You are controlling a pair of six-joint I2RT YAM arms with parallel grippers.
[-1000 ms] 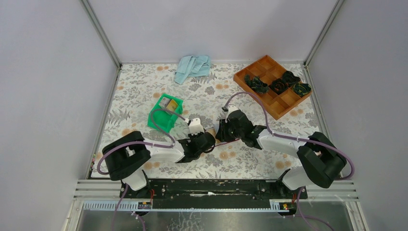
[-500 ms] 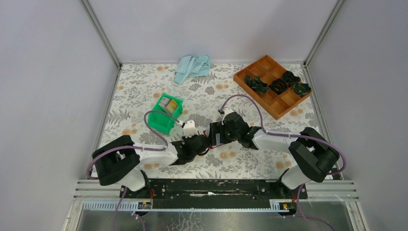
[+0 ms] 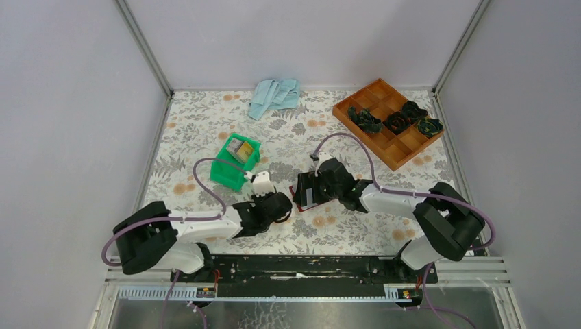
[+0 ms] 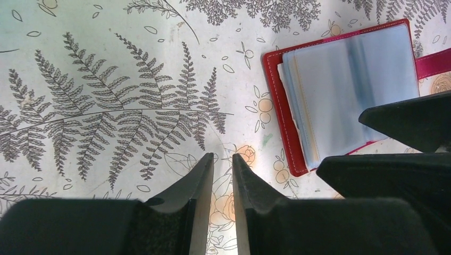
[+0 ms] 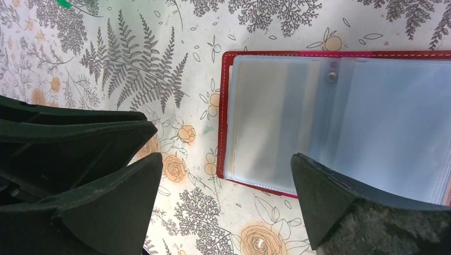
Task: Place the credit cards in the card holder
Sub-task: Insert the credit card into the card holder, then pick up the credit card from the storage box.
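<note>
The card holder [image 5: 340, 111] lies opened flat on the flower-patterned desk [image 3: 205, 123], near the middle of the overhead view and a little towards its lower edge. Its pale blue-grey clear sleeves face up inside a dark red stitched border, and a small round snap shows through the sleeves near the top of the right wrist view. In the left wrist view the holder sits at the upper right, with its red tab [image 4: 433, 61] running off the right edge.

The right gripper [image 5: 226, 186] hangs over the holder with its fingers spread wide and nothing between them. One finger shows at the lower left of its own view over bare desk. The other, at the lower right, overlaps the holder's near edge, and whether it touches cannot be told.

The left gripper [image 4: 222, 175] is just beside the holder, to its left in the overhead view. Its fingers stand nearly together with a thin gap. Only the desk pattern shows through that gap, so they grasp nothing.

The credit cards [image 3: 240, 147], yellowish and pale, stand in the green bin [image 3: 226, 175], which sits left of centre in the overhead view, apart from the holder. A light blue cloth [image 3: 274, 96] lies crumpled at the top of the desk. An orange compartment tray [image 3: 384, 147] holding dark bundled items sits at the upper right.
</note>
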